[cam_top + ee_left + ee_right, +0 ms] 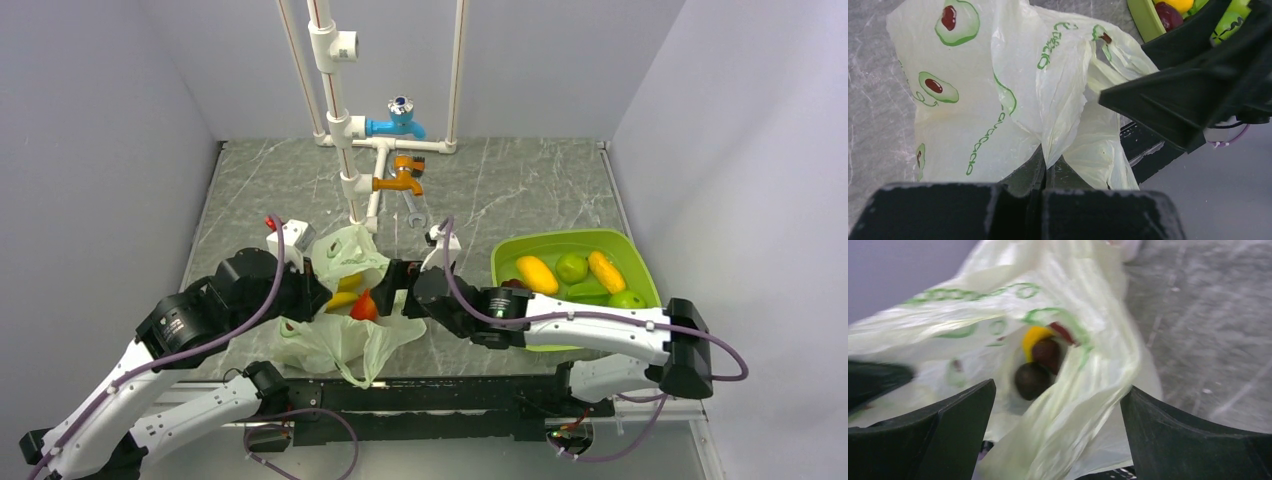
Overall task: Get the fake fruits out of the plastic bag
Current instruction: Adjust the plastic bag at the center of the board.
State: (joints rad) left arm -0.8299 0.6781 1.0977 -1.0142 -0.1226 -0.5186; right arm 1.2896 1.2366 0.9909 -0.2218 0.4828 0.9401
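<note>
The right gripper (1058,387), jaws spread wide and holding nothing, faces the mouth of the plastic bag (973,325), where fake fruits (1040,365) sit inside. The left gripper (1042,189) pinches the bag's edge. Closing here could snag loose plastic instead of fruit.

fake fruits (1040,365) in plastic bag (973,345) blurred, kinds unclear, tray (1144,17) cropped by top edge

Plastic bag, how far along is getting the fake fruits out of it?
Partly done. Done: several fake fruits, yellow and green, lie in the green tray. In hand: the left gripper is shut on the plastic bag, and the right gripper is open facing its opening, holding nothing. Left: yellow, orange-red and dark fruits sit inside the bag.
</note>
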